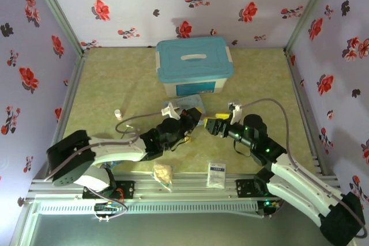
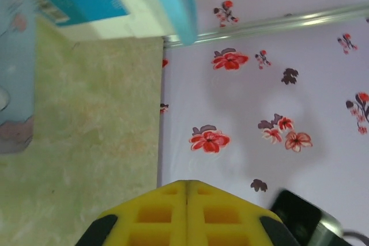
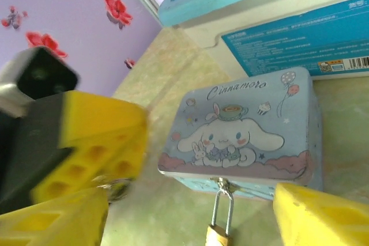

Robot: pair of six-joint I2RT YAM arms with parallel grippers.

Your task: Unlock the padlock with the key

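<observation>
Right wrist, padlock [image 3: 217, 235] hanging from tin [image 3: 242, 136]

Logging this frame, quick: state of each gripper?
Left gripper: shut; any held thing cannot be told.
Right gripper: open, holding nothing.

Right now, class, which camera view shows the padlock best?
Right wrist: the padlock hangs by its shackle from the tin, close up. Top external: too small to tell. Left wrist: the tin's edge.
</observation>
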